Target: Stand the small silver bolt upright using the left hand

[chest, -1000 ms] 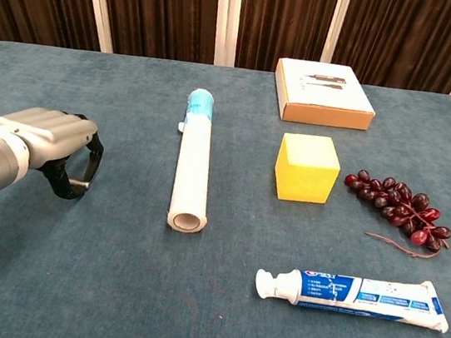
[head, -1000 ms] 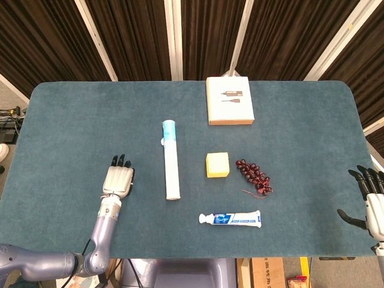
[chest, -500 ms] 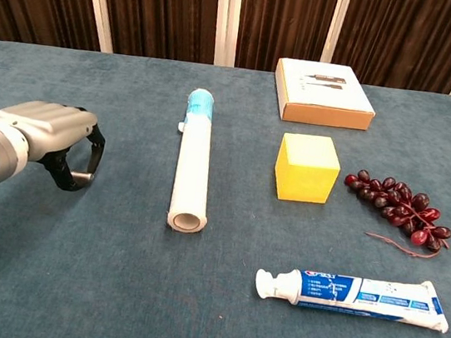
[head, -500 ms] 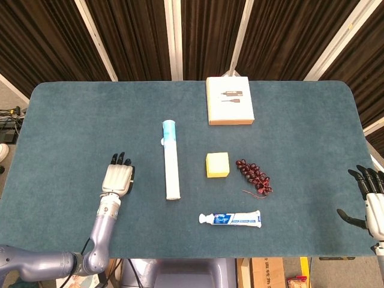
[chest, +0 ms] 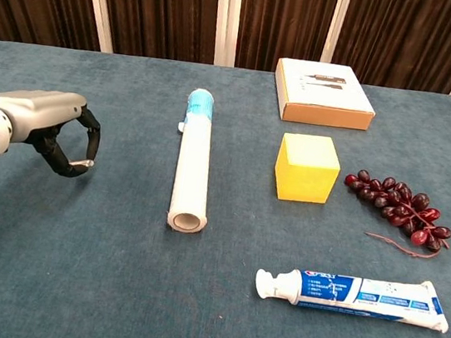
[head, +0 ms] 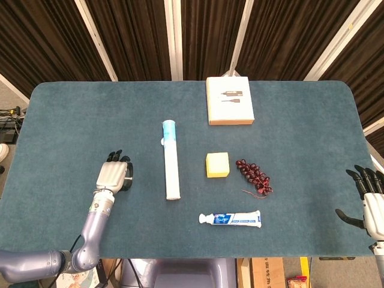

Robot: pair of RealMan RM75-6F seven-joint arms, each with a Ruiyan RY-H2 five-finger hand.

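Note:
My left hand (head: 113, 175) hovers palm down over the table's front left, left of the long white tube. In the chest view its (chest: 44, 114) dark fingers curl downward, and a small silver bolt (chest: 82, 164) lies roughly level, pinched between the thumb tip and a fingertip just above the cloth. The head view partly hides the bolt under the hand. My right hand (head: 369, 201) hangs off the table's right edge with its fingers spread and nothing in it.
A white tube with a blue cap (chest: 193, 160) lies lengthwise right of my left hand. Further right are a yellow cube (chest: 306, 168), dark red grapes (chest: 396, 208), a toothpaste tube (chest: 355, 296) near the front edge, and a flat box (chest: 324, 93) at the back.
My left hand has drifted left and lifted a little, still pinching the bolt. The right hand has barely moved.

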